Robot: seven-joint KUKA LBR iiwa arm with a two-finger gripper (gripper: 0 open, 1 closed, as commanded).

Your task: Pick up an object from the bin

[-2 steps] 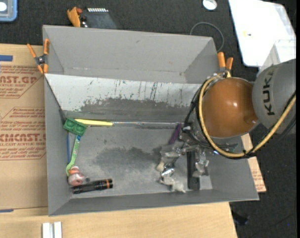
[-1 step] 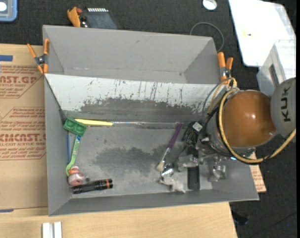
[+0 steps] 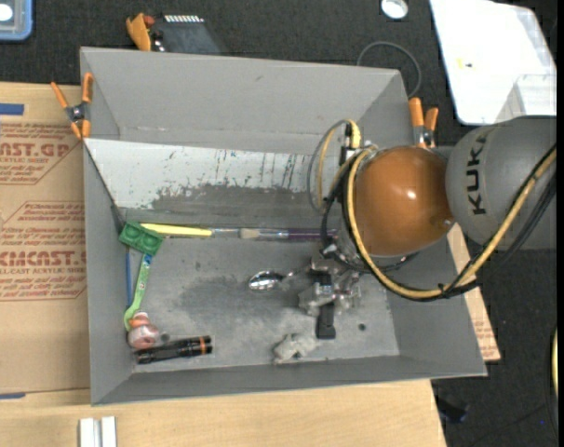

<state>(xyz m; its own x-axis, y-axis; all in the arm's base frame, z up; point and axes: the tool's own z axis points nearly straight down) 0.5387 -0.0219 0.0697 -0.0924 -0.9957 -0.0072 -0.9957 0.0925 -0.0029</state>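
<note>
My gripper (image 3: 326,307) hangs low over the right part of the bin floor, under the orange wrist cover. A shiny silver spoon (image 3: 263,280) lies just to its left, reaching right up to it. A crumpled grey lump (image 3: 292,345) rests on the floor close below and to the left of the gripper, near the front wall. A thin brush with a yellow and purple handle (image 3: 228,234) lies along the foot of the back wall, its right end reaching toward the gripper.
At the bin's left side lie a green toothbrush-like stick (image 3: 138,282) with a green block at its top end and a black marker with an orange band (image 3: 174,349). The arm and its cables fill the bin's right corner.
</note>
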